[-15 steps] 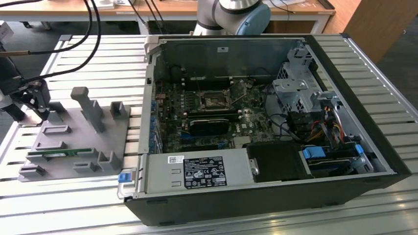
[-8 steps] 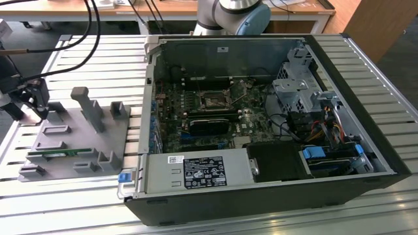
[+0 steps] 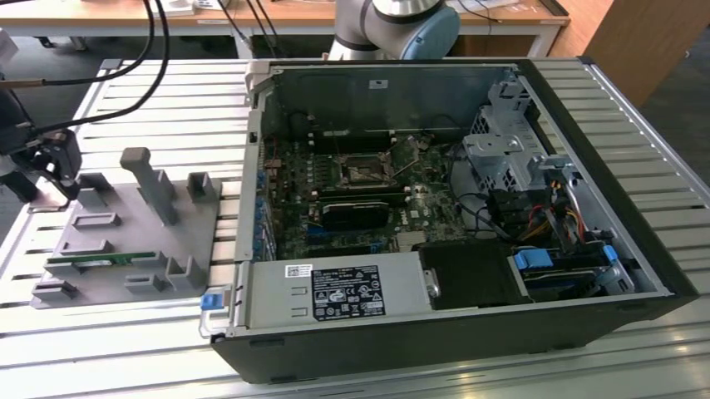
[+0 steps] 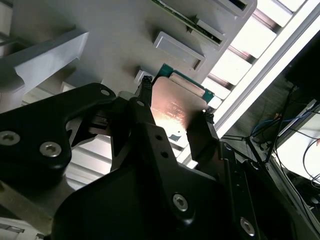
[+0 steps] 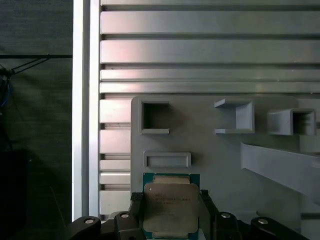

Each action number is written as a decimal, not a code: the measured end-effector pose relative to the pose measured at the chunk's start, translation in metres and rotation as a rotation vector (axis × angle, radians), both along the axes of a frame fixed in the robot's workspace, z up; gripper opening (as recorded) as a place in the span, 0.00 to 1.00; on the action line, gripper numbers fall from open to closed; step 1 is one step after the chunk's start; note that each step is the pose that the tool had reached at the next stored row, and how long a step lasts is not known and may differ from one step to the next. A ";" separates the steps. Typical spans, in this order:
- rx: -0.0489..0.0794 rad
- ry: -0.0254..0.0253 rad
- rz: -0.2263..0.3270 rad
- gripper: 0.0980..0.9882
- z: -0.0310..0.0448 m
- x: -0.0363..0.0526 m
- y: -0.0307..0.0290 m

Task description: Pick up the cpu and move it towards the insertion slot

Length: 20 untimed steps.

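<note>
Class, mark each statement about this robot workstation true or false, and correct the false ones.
1. The cpu sits between the fingers of the gripper. True.
2. The cpu is in its socket on the board. False: the insertion slot is inside the computer case, while the cpu is at the grey tray outside it.
3. The computer case lies open, with its boards showing. True.
4. The green stick lies inside the case. False: the memory stick lies on the grey tray.
</note>
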State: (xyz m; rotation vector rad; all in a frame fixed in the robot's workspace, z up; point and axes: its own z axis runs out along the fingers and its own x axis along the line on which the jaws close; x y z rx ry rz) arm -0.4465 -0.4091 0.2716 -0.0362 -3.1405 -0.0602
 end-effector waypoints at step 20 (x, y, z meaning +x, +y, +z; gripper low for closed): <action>0.000 -0.0001 0.000 0.48 0.0100 0.0000 0.0001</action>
